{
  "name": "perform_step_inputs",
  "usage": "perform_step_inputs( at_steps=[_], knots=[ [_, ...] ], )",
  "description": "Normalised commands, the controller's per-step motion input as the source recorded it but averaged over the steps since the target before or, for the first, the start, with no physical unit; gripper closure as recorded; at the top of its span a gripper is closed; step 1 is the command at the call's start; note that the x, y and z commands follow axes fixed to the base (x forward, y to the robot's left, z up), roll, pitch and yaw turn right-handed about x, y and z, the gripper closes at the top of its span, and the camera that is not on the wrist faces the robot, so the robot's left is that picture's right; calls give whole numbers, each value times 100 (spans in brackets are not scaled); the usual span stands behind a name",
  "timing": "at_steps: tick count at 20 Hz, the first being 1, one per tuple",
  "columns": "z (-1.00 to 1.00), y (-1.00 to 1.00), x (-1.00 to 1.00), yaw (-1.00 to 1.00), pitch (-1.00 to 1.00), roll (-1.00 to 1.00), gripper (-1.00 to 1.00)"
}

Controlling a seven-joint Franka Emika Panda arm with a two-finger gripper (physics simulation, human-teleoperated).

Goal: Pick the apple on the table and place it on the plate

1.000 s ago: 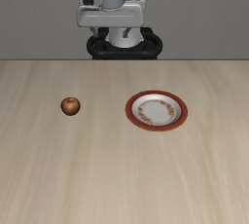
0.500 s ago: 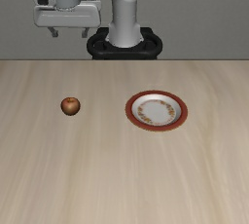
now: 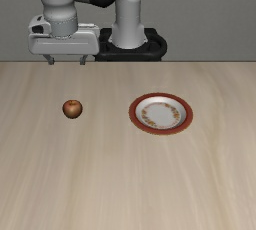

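Note:
A small red-brown apple (image 3: 72,108) rests on the wooden table at the exterior view's left. A white plate (image 3: 160,113) with a red patterned rim lies to its right, nothing on it. My gripper (image 3: 64,60) hangs high above the table's far edge, behind and slightly left of the apple. Its two short fingers point down, stand well apart and hold nothing.
The light wooden table (image 3: 128,184) spreads wide toward the near side. The robot's black base (image 3: 128,44) stands at the table's far edge, behind the plate and apple.
The arm has swung from over its base to the exterior view's left and come lower, toward the apple. Apple and plate have not moved.

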Motion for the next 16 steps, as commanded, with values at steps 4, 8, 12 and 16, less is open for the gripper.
perform_step_inputs(
  at_steps=[4, 8, 12, 16],
  knots=[
    [-100, 0, 0, 0, 0, 0, -100],
    [-100, 0, 0, 0, 0, 0, -100],
    [-100, 0, 0, 0, 0, 0, -100],
    [-75, 0, 0, 0, 0, 0, 100]
  ],
)
